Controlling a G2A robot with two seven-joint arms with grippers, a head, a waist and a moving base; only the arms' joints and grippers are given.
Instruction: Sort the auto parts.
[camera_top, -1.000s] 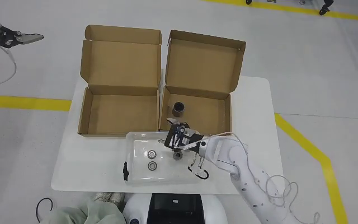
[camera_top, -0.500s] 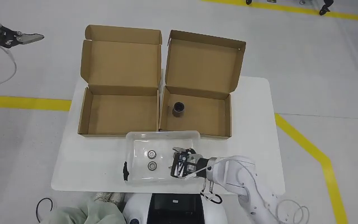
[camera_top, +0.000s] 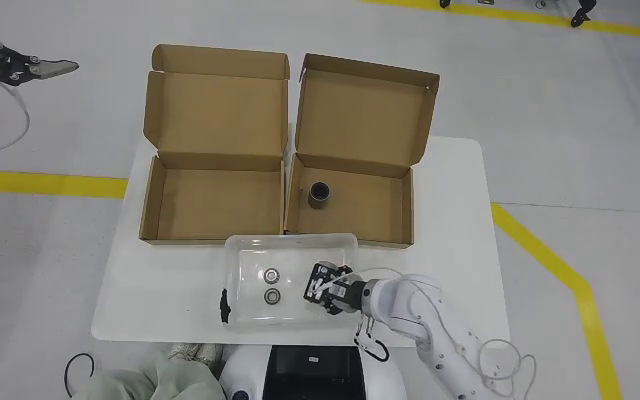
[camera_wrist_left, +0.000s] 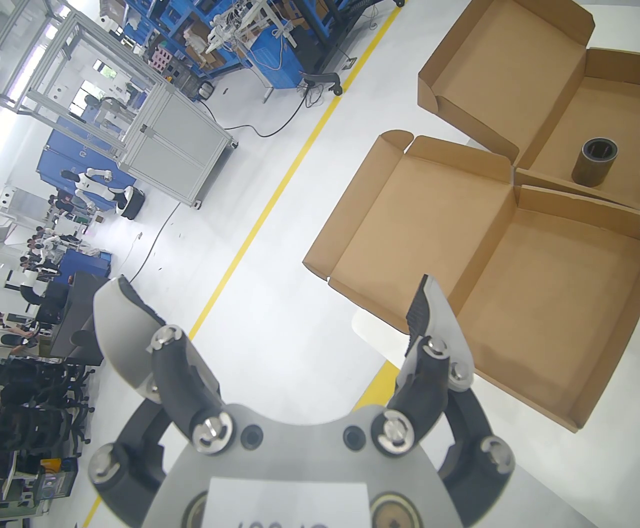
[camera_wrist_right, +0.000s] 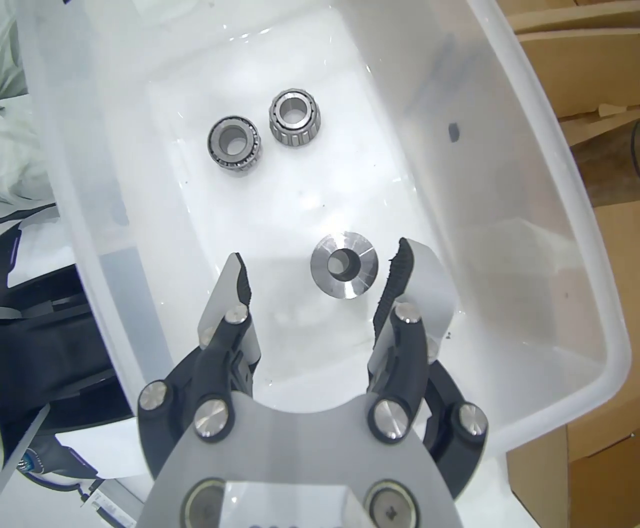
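Note:
A clear plastic bin (camera_top: 288, 240) stands at the table's near edge. In it lie two steel roller bearings (camera_top: 271, 273) (camera_wrist_right: 234, 143) (camera_wrist_right: 295, 118) and a silver cone-shaped ring (camera_wrist_right: 343, 265). My right gripper (camera_top: 322, 290) (camera_wrist_right: 320, 260) hangs open inside the bin, with the ring lying between its fingers, closer to one pad and untouched. A black cylinder (camera_top: 320, 193) (camera_wrist_left: 595, 162) stands in the right cardboard box (camera_top: 385, 205). The left cardboard box (camera_top: 215, 205) (camera_wrist_left: 505, 280) holds nothing. My left gripper (camera_wrist_left: 272, 295) (camera_top: 40, 68) hovers open over the floor, far left of the table.
Both boxes have their lids folded back away from me, past the table's far edge. The boxes sit side by side just behind the bin. A yellow floor line runs on both sides of the table. Crumpled cloth lies below the near left corner.
My right gripper has pulled back from the bin's far edge by the right box and come down into the bin over the silver ring. The left arm has not moved.

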